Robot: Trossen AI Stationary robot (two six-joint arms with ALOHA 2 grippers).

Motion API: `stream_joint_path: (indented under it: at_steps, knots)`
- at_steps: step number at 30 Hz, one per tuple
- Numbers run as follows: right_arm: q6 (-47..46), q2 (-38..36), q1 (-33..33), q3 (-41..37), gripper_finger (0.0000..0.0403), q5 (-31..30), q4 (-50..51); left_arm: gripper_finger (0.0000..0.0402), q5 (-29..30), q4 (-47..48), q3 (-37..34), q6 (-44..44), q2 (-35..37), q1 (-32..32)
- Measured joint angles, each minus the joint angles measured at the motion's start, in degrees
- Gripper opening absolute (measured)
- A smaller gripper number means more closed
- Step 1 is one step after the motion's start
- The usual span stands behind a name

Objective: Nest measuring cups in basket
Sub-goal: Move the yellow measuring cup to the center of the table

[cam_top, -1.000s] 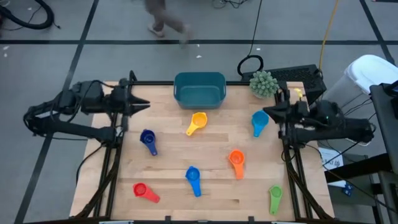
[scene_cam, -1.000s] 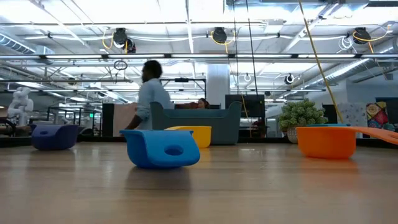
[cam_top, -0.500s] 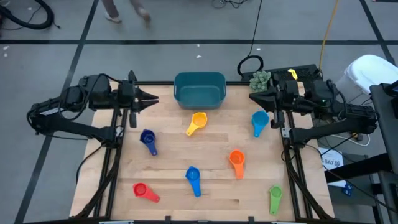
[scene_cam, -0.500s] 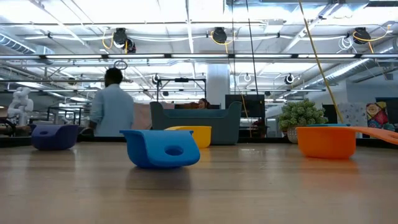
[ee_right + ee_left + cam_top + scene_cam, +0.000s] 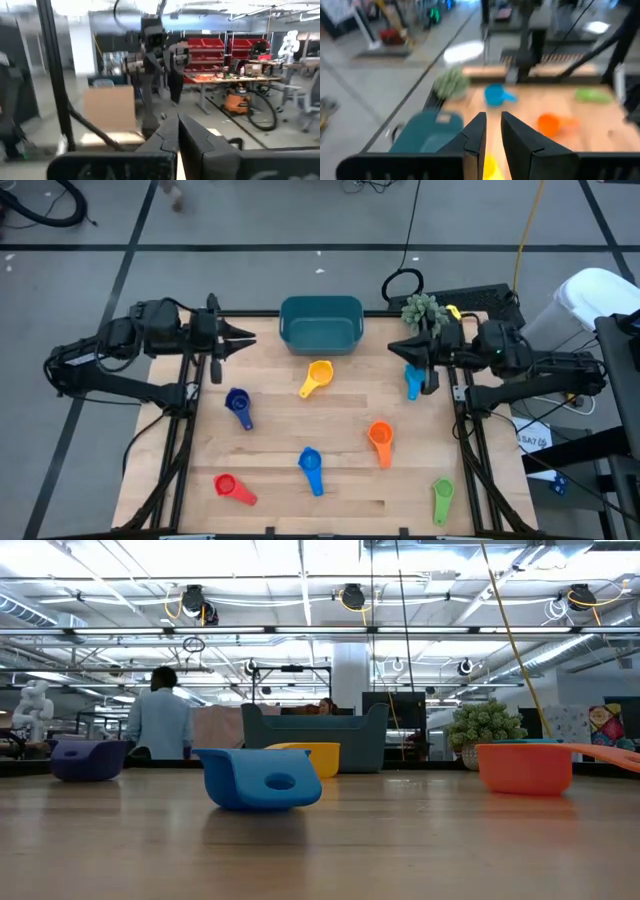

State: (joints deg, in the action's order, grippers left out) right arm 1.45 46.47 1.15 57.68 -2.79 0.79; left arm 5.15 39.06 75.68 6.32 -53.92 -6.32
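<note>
- While all seven measuring cups lay scattered on the surface and the basket [image 5: 320,323] sat empty at the far edge, your right end effector [image 5: 393,346] hung above the far right part of the surface, fingers nearly pressed together and holding nothing.
- Your left end effector [image 5: 250,337] hung over the far left edge, only a narrow slit between its fingers, also empty.
- Your right arm partly covered the light blue cup [image 5: 413,380]. If you dropped onto it with fingers that narrow, you risked pushing the bowl aside rather than straddling the handle.
- The plant ball [image 5: 421,310] stood just beyond that arm; a wide swing toward the basket could have knocked it.
- Cup sizes differed, I judge. Had you placed the yellow cup [image 5: 317,376], nearest the basket, before a larger one, the nesting order might have failed.
- The dark blue cup [image 5: 238,405], mid blue cup [image 5: 311,468], orange cup [image 5: 380,438], red cup [image 5: 231,488] and green cup [image 5: 442,498] lay well apart; both arms reaching for the middle together risked a clash.
</note>
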Motion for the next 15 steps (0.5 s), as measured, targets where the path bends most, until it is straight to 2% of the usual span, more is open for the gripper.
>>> stream_joint_path:
  at_steps: [4,8,11,15]
  knots:
    - [7.9,1.7,0.0,6.7,0.0029,-1.4,5.5,0.009,2.6,5.1,-0.1,-1.3,-2.8,-1.7]
    - [12.7,5.7,0.1,15.5,0.0046,-5.5,8.8,0.0144,3.1,5.9,1.1,-2.4,-5.3,-3.7]
    - [13.6,9.8,1.6,23.4,0.0057,-6.4,14.9,0.0188,3.1,7.1,5.0,-2.1,-7.8,-4.5]
    - [9.7,16.0,4.7,32.8,0.0066,-6.2,27.7,0.0235,3.8,9.4,11.0,-2.0,-9.5,-4.9]
